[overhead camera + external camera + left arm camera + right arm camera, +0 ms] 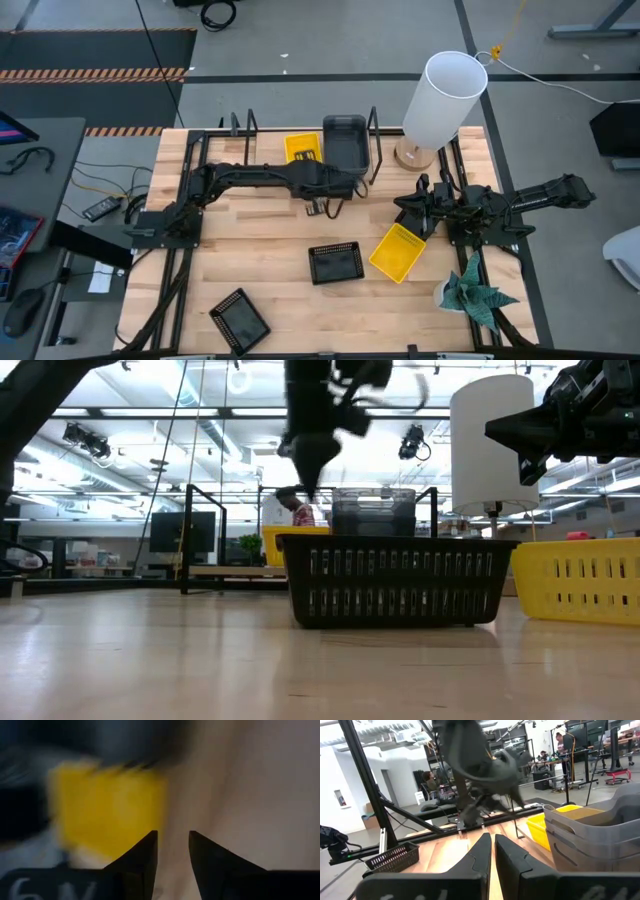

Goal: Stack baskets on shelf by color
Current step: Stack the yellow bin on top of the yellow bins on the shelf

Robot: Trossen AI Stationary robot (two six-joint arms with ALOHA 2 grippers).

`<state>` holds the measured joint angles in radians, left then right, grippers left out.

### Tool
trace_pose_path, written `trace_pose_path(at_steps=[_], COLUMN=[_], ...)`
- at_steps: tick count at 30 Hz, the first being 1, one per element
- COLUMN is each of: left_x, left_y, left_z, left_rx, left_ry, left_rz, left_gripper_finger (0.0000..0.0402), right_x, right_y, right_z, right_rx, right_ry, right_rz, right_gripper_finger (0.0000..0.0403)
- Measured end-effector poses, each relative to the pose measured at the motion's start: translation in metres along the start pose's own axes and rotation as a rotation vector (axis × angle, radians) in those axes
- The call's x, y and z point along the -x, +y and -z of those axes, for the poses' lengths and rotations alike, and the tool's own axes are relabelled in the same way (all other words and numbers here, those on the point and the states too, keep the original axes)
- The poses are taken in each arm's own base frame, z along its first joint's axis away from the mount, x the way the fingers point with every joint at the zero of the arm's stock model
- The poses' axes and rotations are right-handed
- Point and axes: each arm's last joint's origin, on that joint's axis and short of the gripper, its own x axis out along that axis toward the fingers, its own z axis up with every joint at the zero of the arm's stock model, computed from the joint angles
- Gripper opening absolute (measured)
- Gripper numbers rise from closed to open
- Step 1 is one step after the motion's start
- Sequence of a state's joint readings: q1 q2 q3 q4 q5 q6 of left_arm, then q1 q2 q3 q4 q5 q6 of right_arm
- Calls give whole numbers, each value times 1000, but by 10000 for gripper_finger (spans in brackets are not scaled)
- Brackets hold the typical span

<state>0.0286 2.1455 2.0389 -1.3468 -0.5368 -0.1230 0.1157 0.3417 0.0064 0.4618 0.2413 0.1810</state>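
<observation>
On the shelf (pixel 262 135) at the table's far edge stand a yellow basket (pixel 303 148) and a dark grey basket (pixel 345 140); the right wrist view shows the grey one as two nested baskets (pixel 600 840). A second yellow basket (pixel 398 252) and a black mesh basket (pixel 335 263) lie mid-table. Another black basket (pixel 240 320) sits near the near-left corner. My left gripper (pixel 322 205) hangs open and empty just in front of the shelf, fingers pointing down (pixel 308 485). My right gripper (pixel 405 205) is shut and empty, raised above the table beyond the loose yellow basket.
A tall white cylinder (pixel 445 95) stands on a round wooden base at the far right, beside the shelf's end. A green plant (pixel 478 295) sits near the right near corner. Bare tabletop (pixel 250 250) lies between the left arm and the black baskets.
</observation>
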Motion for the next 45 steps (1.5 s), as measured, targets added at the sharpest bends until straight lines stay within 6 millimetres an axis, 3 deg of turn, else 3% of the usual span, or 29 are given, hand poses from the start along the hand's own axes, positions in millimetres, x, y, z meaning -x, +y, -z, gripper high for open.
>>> trace_pose_path(at_steps=[5, 8, 13, 17, 22, 26, 31, 37, 45], left_x=[19, 26, 32, 36, 41, 35, 14, -5, -14], left_y=[-39, -66, -109, -141, -170, -184, -199, -209, -210], left_z=[-19, -28, -38, -48, -58, -65, -67, -63, -57], left_rx=[-29, -54, -108, -80, -70, -78, -130, -212, -275], left_ry=[-229, -344, -495, -653, -858, -954, -942, -869, -787], left_rz=[432, 570, 606, 525, 453, 433, 407, 400, 395], left_gripper_finger=[117, 117, 117, 118, 152, 191, 215, 208, 185], right_x=[0, 0, 0, 0, 0, 0, 0, 0, 0], right_y=[0, 0, 0, 0, 0, 0, 0, 0, 0], right_z=[0, 0, 0, 0, 0, 0, 0, 0, -1], right_rx=[0, 0, 0, 0, 0, 0, 0, 0, -2], right_ry=[0, 0, 0, 2, -1, 0, 1, 1, -8], right_rz=[0, 0, 0, 0, 0, 0, 0, 1, -1], right_gripper_finger=[28, 28, 28, 28, 28, 28, 28, 28, 28])
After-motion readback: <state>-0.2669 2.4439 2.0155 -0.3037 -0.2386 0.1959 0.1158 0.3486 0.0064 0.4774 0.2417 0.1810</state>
